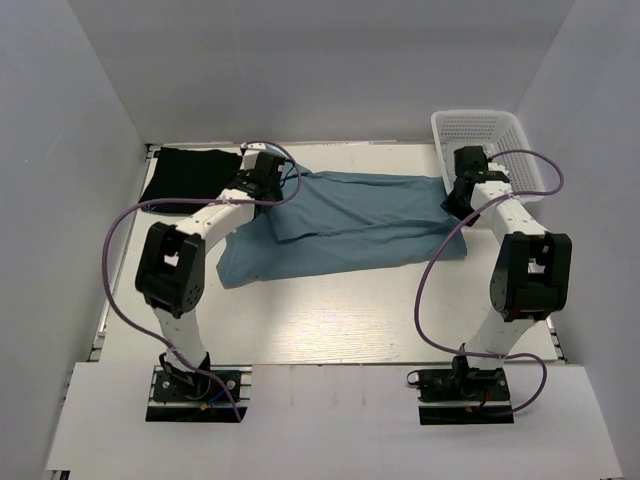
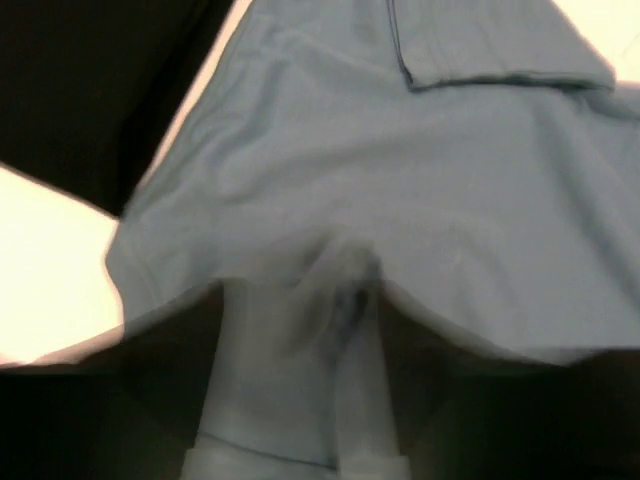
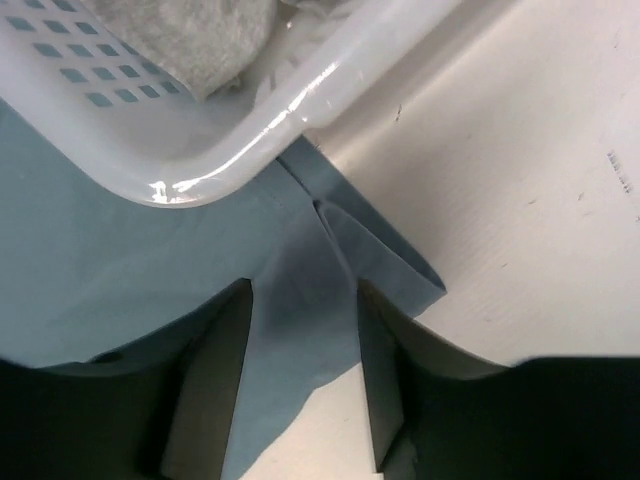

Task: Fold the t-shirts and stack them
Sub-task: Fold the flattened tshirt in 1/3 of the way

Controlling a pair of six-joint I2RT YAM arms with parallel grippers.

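Note:
The dusty teal-blue t-shirt (image 1: 350, 225) lies partly folded across the middle of the table. The black t-shirt (image 1: 190, 175) lies flat at the back left. My left gripper (image 1: 262, 182) is at the teal shirt's back-left corner. In the left wrist view the picture is smeared; teal cloth (image 2: 400, 180) drapes over the fingertips (image 2: 240, 350), the gripper (image 2: 340, 290) shows a clear gap, and black cloth (image 2: 80, 80) fills the upper left. My right gripper (image 1: 458, 200) is at the shirt's right edge. There its jaws stand apart (image 3: 305, 290) over a teal fold (image 3: 300, 330) that is not pinched.
A white plastic basket (image 1: 490, 130) stands at the back right, right beside the right gripper; its rim (image 3: 250, 140) overlaps the teal cloth, and some grey fabric (image 3: 190, 35) lies inside. White walls close the table on three sides. Purple cables loop from both arms.

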